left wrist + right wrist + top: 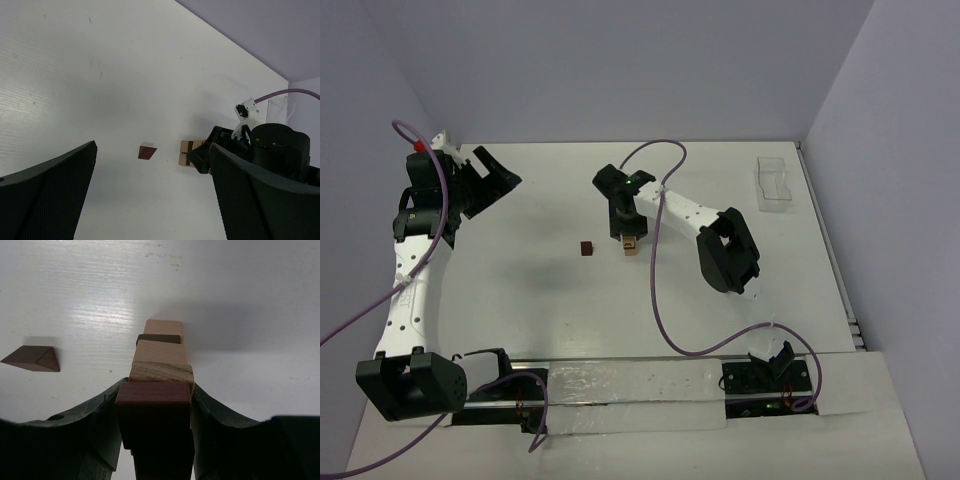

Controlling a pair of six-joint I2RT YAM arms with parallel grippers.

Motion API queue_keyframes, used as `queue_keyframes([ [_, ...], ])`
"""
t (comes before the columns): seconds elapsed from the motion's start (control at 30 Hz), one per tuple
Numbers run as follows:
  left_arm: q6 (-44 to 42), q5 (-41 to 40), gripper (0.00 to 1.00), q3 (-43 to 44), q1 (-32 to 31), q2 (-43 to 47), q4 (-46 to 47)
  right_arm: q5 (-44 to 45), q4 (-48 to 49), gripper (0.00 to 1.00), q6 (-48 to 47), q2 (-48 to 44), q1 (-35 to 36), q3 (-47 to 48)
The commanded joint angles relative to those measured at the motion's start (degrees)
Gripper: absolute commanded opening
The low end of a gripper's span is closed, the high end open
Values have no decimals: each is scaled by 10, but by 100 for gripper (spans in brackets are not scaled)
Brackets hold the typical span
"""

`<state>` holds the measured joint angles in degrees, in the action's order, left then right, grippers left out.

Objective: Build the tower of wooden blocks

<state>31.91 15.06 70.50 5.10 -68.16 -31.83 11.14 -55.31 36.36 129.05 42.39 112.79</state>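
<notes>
Top brown block [153, 399]: nearest the right wrist camera, clasped on both flanks by the right hand [155, 412], capping the tower; whether it is fully seated is unclear.
Tower [161, 352]: upright on the bench [240, 300], one cube wide, long axis running straight down from that hand.
Tower count: five layers show, namely brown, tan, tan, dark, tan.
Loose brown block [586, 248]: one, on the bench left of the tower, near but apart, much closer to the right hand.
Left hand [485, 195]: spread wide, empty, well away at far left.
Tray [775, 180]: one, far right.
Likely next: release squarely, then reach left.
</notes>
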Motion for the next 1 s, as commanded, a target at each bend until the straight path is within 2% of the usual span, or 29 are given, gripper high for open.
queue_keyframes([
  [0.0, 4, 13, 99, 10, 5, 3, 31, 18, -1, 55, 5, -22, -2, -7],
  [0.97, 6, 14, 99, 8, 5, 4, 33, 15, 3, 48, 4, -28, -3, -18],
])
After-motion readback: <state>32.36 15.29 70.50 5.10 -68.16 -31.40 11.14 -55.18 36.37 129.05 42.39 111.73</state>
